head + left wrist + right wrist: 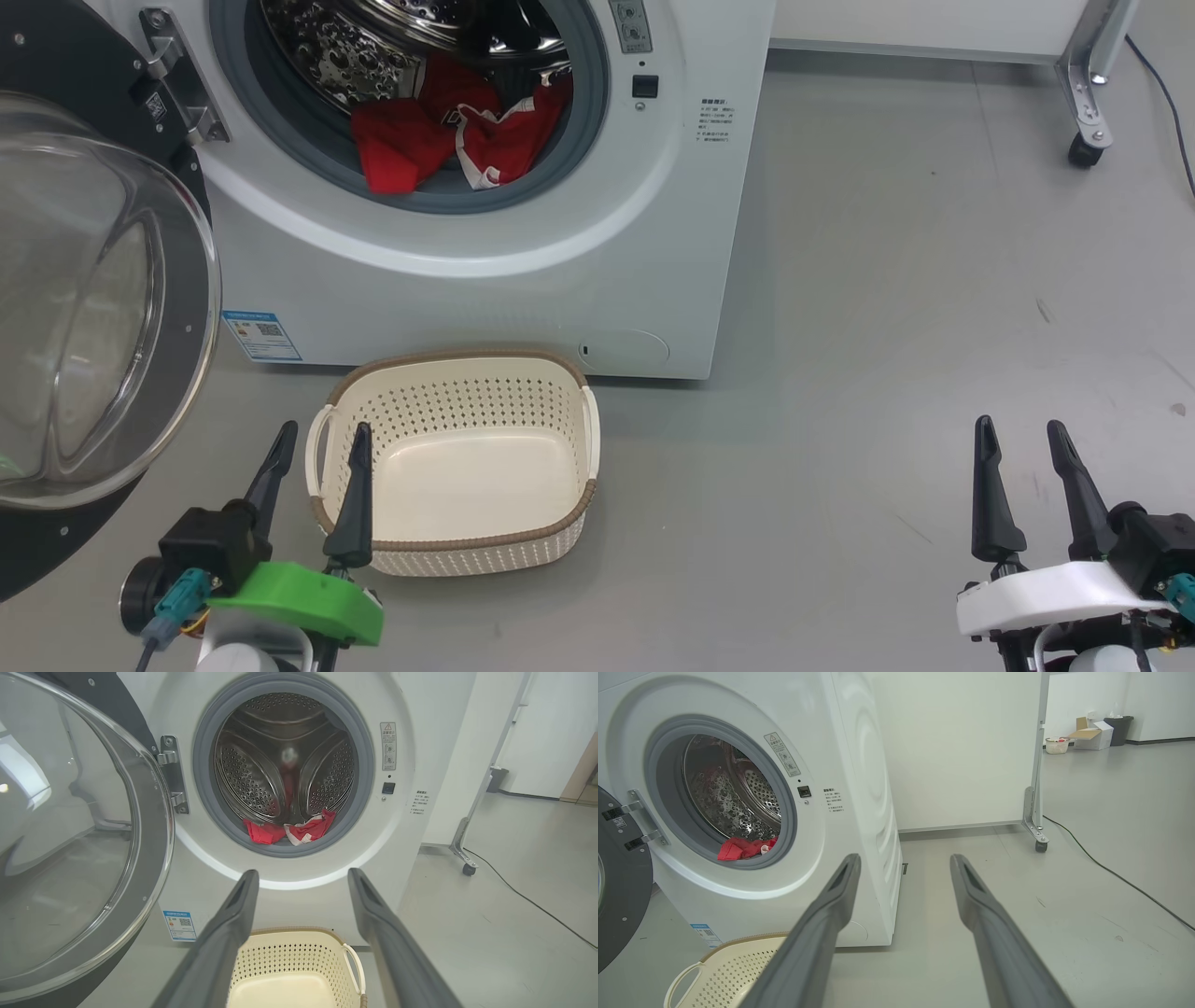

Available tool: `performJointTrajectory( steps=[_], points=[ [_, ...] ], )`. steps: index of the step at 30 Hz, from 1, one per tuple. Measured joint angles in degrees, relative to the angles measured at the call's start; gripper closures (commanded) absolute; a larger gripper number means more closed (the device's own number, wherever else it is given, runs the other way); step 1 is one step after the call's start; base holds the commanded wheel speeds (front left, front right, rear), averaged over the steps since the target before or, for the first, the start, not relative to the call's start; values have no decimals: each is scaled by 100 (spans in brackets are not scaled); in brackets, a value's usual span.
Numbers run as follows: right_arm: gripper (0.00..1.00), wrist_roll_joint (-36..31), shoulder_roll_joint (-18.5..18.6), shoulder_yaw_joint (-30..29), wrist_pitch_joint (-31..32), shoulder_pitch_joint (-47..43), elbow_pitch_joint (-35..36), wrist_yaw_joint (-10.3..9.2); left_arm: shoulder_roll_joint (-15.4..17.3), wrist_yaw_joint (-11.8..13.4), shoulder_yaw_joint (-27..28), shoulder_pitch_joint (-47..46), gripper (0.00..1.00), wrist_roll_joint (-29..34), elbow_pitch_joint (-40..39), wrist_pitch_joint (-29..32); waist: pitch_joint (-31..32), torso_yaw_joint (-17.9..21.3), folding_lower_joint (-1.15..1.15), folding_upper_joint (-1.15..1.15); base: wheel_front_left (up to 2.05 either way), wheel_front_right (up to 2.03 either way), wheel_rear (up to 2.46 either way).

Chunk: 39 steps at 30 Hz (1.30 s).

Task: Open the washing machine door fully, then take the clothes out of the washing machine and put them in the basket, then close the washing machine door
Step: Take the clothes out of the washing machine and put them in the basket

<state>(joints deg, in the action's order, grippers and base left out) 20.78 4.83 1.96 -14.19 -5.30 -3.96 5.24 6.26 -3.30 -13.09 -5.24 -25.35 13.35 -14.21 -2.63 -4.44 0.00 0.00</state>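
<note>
1. The washing machine (485, 289) stands at the far left of the grey floor (934, 327), its round mouth facing the near side.
2. The clothes (448, 140) lie inside the steel drum (373, 47), heaped at its bottom against the grey gasket (243, 103). They form a red bundle with white trim, spread left to right along the near lip.
3. The basket (467, 555) sits on the floor just near of the machine's front, below the mouth. Its bare cream bottom shows. Its long axis runs left to right, with a handle at each end.
4. The washing machine door (93, 308) hangs swung out to the left on its hinge (177, 79). The clear glass bowl bulges towards the right.
5. A blue label sticker (261, 336) with a square code sits low on the machine's front, left of the basket. A grey warning sticker (630, 23) sits right of the mouth, with a small block of print (712, 119) further right. None of this writing is legible.
6. The left gripper (325, 429) is spread wide and holds nothing. Its fingers point far, towards the machine, and in the head view cross the basket's left end.
7. The right gripper (1019, 425) is likewise spread wide and holds nothing. It is well right of the basket, over bare floor, pointing far.
</note>
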Motion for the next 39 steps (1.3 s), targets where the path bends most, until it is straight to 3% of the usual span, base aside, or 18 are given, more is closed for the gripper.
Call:
performJointTrajectory(
  steps=[17,39],
  points=[
    [0,0,-25,-5,-1,1,-1,1,2,-2,53,2,0,-2,-86,-5,-23,-3,0,0,51,-51,0],
    [0,0,-47,-22,-1,1,-19,19,35,48,35,12,0,74,-105,-5,28,-19,0,0,109,-109,0]
  ],
)
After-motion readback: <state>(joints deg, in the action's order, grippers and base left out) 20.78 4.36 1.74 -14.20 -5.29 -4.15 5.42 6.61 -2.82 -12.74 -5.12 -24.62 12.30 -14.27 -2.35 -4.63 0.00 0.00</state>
